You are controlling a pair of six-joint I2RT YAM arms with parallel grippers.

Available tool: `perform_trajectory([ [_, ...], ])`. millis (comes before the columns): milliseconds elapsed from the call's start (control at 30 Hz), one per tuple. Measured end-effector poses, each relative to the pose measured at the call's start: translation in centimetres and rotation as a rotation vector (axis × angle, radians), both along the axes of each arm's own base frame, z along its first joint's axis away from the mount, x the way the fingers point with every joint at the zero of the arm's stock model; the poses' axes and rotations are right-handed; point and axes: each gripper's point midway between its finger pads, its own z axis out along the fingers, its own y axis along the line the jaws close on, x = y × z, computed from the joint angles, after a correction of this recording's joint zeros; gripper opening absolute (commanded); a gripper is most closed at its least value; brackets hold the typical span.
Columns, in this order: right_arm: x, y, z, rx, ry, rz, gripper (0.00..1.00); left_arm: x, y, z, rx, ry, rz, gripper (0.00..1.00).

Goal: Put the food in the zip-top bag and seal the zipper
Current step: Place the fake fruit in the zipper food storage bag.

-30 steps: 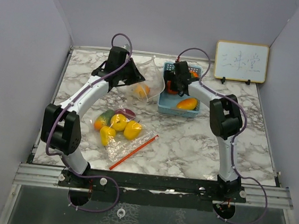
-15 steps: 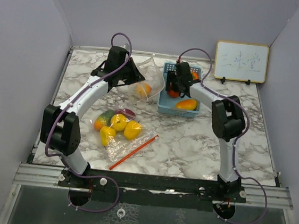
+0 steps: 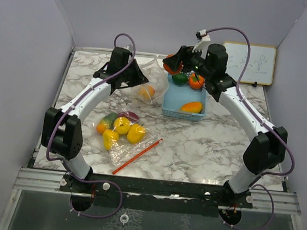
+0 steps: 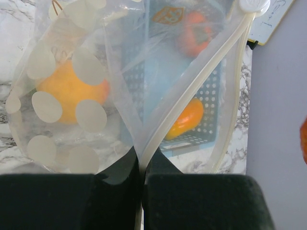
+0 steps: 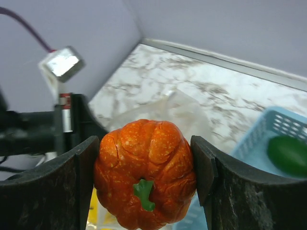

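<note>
My left gripper point(image 3: 137, 79) point(image 4: 142, 179) is shut on the rim of a clear zip-top bag point(image 3: 151, 84) point(image 4: 120, 96) and holds it open beside the basket. An orange fruit point(image 3: 145, 93) point(image 4: 72, 91) lies inside the bag. My right gripper point(image 3: 175, 65) point(image 5: 145, 179) is shut on an orange toy pumpkin point(image 3: 173, 66) point(image 5: 145, 175) and holds it in the air above the bag's mouth. The light blue basket point(image 3: 183, 112) point(image 4: 211, 120) holds a green piece point(image 3: 180, 78), a red-orange piece point(image 3: 196, 80) and an orange-yellow mango point(image 3: 191, 106).
A second clear bag point(image 3: 121, 131) with yellow, green and purple toy food lies front left, with a red stick point(image 3: 137, 156) at its edge. A whiteboard point(image 3: 252, 64) stands at the back right. Grey walls close in the marble table point(image 3: 210, 148).
My right gripper has lifted out of the basket with the pumpkin and swung left and up over the bag's mouth. The left gripper and bag have stayed in place.
</note>
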Motion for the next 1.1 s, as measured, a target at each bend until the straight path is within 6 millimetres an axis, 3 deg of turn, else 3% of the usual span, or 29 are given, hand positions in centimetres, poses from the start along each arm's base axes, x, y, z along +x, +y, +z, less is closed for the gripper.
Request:
perform_trajectory([
  [67,-1.2,1.6,2.0,0.073,-0.028,0.092,0.44,0.0,0.0,0.0,0.001,-0.001,-0.001,0.00],
  [133,-2.1,2.8,2.0,0.101,-0.020,0.162,0.48,0.0,0.0,0.0,0.001,-0.001,-0.001,0.00],
  [267,-3.4,5.7,-0.8,0.099,0.056,0.263,0.58,0.0,0.0,0.0,0.001,-0.001,-0.001,0.00],
  [400,-3.7,7.4,-4.6,0.070,0.150,0.284,0.71,0.0,0.0,0.0,0.001,-0.001,-0.001,0.00],
  [467,-3.5,7.8,-6.0,0.052,0.191,0.280,0.96,0.0,0.0,0.0,0.001,-0.001,-0.001,0.00],
  [533,-2.9,7.7,-6.7,0.039,0.216,0.252,1.00,0.0,0.0,0.0,0.001,-0.001,-0.001,0.00],
  [633,-2.1,7.2,-6.6,0.009,0.208,0.205,1.00,0.0,0.1,0.0,0.001,-0.001,0.001,0.00],
  [800,-1.5,5.2,-4.8,-0.034,0.149,0.101,1.00,0.0,0.1,0.0,0.001,-0.001,0.000,0.00],
  [1000,-2.1,-0.1,-1.8,-0.096,0.117,-0.118,0.97,0.0,0.1,0.0,-0.001,0.000,0.000,0.00],
  [1100,-2.4,-2.9,-3.7,-0.160,0.166,-0.229,0.96,0.0,0.1,0.0,-0.002,0.000,-0.001,0.00],
])
